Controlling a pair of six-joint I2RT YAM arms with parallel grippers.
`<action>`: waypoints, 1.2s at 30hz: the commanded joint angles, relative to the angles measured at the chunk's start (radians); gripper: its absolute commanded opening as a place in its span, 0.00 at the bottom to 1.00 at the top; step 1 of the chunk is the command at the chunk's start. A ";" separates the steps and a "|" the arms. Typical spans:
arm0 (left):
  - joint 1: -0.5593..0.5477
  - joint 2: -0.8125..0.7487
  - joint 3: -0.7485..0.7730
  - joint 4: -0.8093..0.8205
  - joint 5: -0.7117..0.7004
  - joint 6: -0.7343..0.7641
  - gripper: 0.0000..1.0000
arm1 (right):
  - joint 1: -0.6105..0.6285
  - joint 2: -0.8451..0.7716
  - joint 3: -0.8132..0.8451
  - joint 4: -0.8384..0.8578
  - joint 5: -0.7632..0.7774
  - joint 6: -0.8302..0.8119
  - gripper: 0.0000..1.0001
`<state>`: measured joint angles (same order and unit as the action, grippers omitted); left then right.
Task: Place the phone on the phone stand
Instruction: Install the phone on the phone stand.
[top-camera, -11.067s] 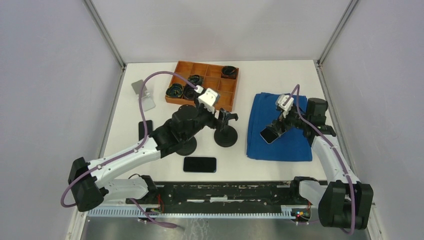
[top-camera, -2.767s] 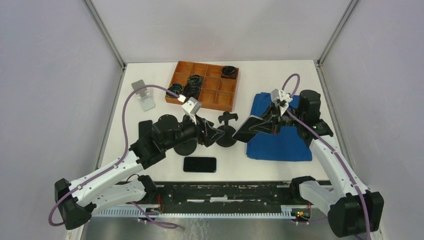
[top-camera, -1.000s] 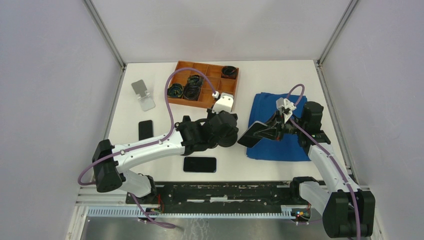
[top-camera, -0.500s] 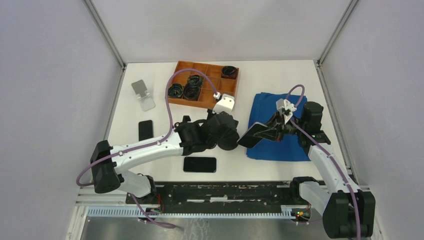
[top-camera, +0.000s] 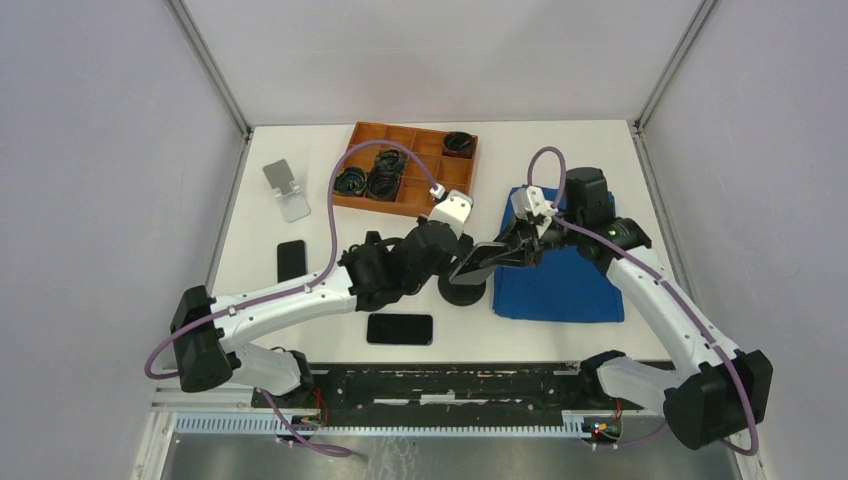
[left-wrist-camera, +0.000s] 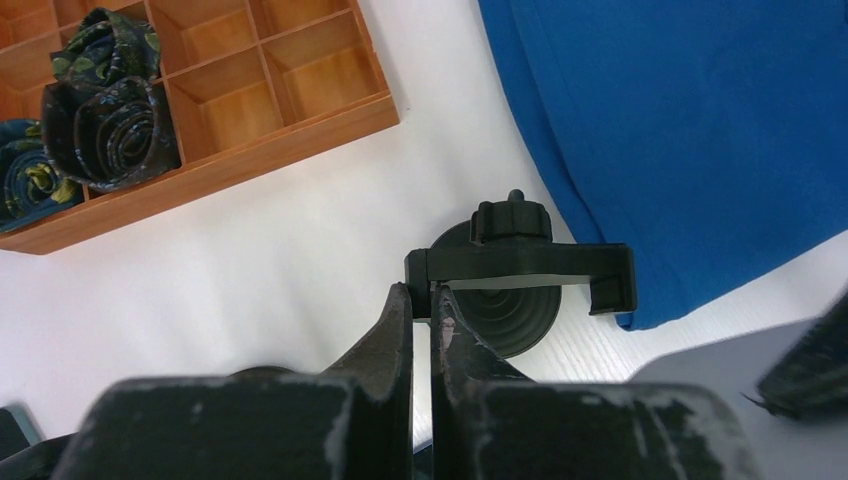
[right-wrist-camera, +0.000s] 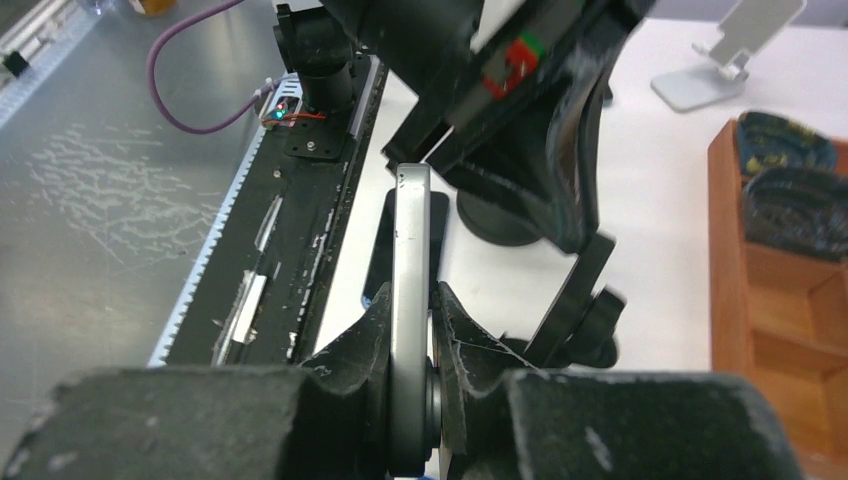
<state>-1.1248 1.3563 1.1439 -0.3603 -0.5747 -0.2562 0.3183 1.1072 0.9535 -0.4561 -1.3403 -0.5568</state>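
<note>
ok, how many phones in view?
3. One held in the right gripper near the middle; one lying flat near the front edge; one lying flat on the left. More could be hidden under the left arm.

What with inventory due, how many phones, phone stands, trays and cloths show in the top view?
Phones: 3, held phone, near phone, left phone
Phone stands: 2 seen, black stand, silver stand; the left arm may hide another
Trays: 1, orange tray
Cloths: 1, blue cloth
Total: 7
</note>
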 joint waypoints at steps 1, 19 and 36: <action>0.001 -0.038 0.001 0.074 0.055 0.024 0.02 | 0.027 0.065 0.088 -0.061 0.029 -0.104 0.00; 0.001 -0.077 -0.028 0.102 0.128 0.025 0.02 | 0.164 0.117 0.075 0.166 0.148 -0.020 0.00; 0.002 -0.116 -0.059 0.113 0.200 0.042 0.02 | 0.188 0.054 0.092 -0.124 0.027 -0.411 0.00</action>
<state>-1.1187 1.2858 1.0840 -0.3241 -0.4244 -0.2413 0.4850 1.1893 1.0058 -0.5854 -1.2797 -0.9066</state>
